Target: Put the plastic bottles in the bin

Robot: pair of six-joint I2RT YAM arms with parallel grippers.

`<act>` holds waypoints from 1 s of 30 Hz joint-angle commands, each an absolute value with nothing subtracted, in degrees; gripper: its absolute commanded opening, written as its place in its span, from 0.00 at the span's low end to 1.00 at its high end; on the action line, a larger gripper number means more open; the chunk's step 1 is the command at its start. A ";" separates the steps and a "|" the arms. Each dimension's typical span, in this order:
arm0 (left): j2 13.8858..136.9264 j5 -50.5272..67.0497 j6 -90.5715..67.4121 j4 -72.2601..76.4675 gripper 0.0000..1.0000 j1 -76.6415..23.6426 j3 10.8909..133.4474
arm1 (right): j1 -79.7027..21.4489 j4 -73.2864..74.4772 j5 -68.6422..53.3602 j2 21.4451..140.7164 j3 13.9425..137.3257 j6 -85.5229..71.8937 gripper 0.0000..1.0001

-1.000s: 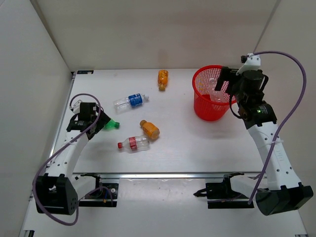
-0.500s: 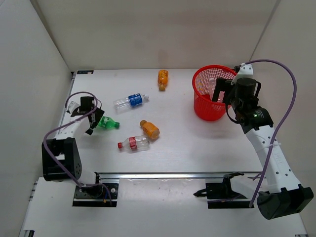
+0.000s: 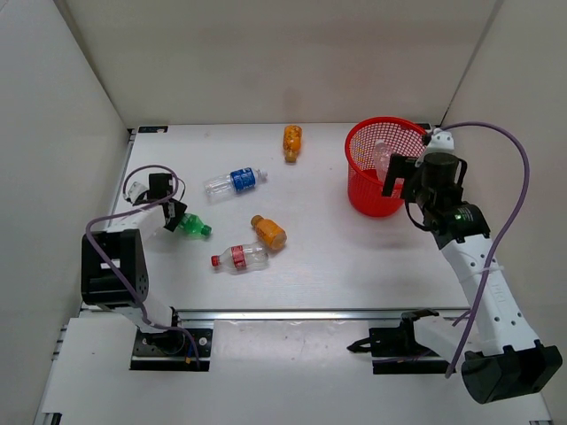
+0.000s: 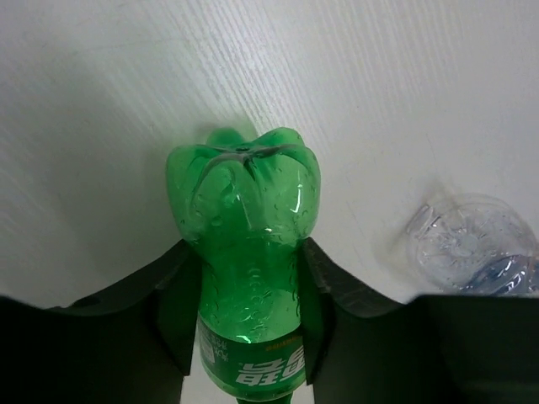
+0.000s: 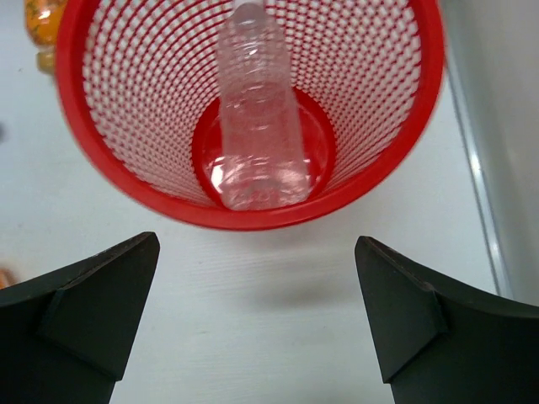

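Observation:
A green bottle (image 4: pixel 244 227) lies on the white table at the left, and my left gripper (image 4: pixel 244 324) is shut on its body, one pad on each side; in the top view they are the gripper (image 3: pixel 174 215) and the bottle (image 3: pixel 193 227). A clear blue-label bottle (image 3: pixel 236 181), a red-label bottle (image 3: pixel 239 257) and two orange bottles (image 3: pixel 269 233) (image 3: pixel 292 140) lie loose on the table. The red mesh bin (image 3: pixel 370 200) stands at the right with a clear bottle (image 5: pixel 257 126) leaning inside it. My right gripper (image 5: pixel 257 311) is open and empty, just near of the bin's rim (image 5: pixel 253 220).
White walls close the table on the left, back and right; the right wall runs close past the bin. The base of the blue-label bottle (image 4: pixel 476 248) shows just right of my left fingers. An orange bottle (image 5: pixel 40 21) peeks past the bin's far left.
My left gripper has shut on the green bottle after the left arm came down to it. The right gripper has drawn back from over the bin to its near side, still open.

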State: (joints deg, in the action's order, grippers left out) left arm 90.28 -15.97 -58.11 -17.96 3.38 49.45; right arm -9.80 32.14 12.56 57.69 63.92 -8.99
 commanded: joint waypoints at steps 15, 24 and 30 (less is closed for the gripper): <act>59.68 7.94 -48.14 -6.62 0.23 -17.13 45.97 | -35.67 9.23 -22.66 59.23 54.49 -8.62 0.99; 62.05 27.23 -53.52 16.67 0.32 -26.71 42.20 | -40.26 -2.36 -31.80 67.76 55.03 -13.25 1.00; 63.20 31.99 -54.31 20.55 0.32 -29.44 40.09 | -38.49 -15.21 -36.39 70.05 51.68 -21.53 0.99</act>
State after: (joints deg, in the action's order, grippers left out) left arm 63.59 27.03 -52.71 13.47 -28.49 42.24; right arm -38.81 -4.99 -32.77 69.28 52.01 -16.75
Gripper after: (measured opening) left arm 0.646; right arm 0.991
